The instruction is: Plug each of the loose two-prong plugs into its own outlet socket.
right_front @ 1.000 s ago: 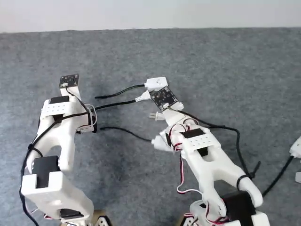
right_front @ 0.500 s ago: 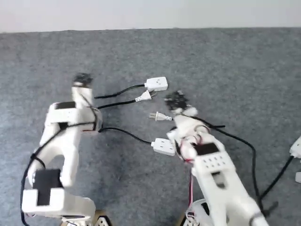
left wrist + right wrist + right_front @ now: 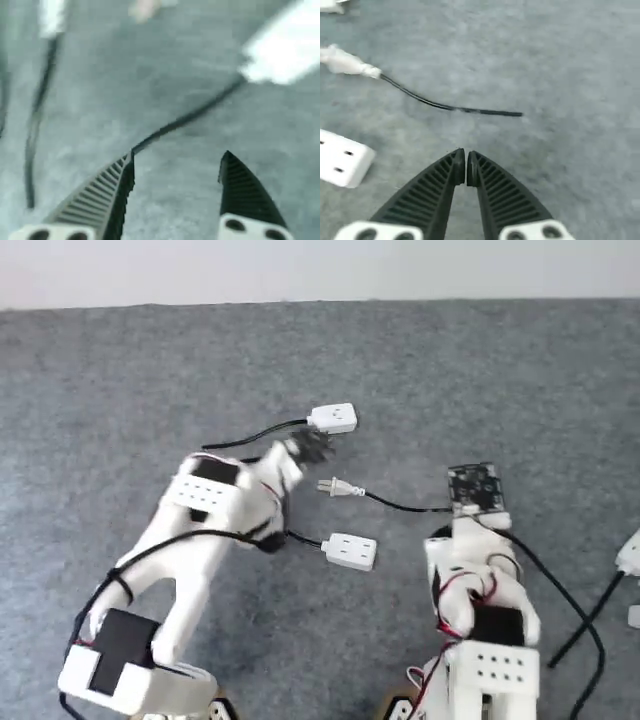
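Hovering low over the grey carpet (image 3: 500,370), I am carrying my left gripper (image 3: 177,162) with its jaws spread wide. Nothing is between them but a black cord (image 3: 185,120) lying on the carpet beneath. In the high view this gripper is sitting to the left of the lower outlet socket. I judge the jaws are open because a grasp is being lined up here. The white shape past the fingertips is too blurred for me to name.

I am holding my right gripper (image 3: 465,157) with its jaws pressed together and empty, pointing along the carpet toward the two-prong plug (image 3: 342,62). It is probably parked shut so it is not snagging that plug's thin lead (image 3: 400,505), which is trailing back toward my right arm.

The plug is lying flat between the two sockets, touching neither, with the lower outlet socket (image 3: 350,551) near it. Its prongs are facing away from my right arm. No plug is seated yet, so the task is barely begun. I am expecting the stiff leads to tug on whatever I lift, and a light socket may slide unless my other gripper is bracing it.
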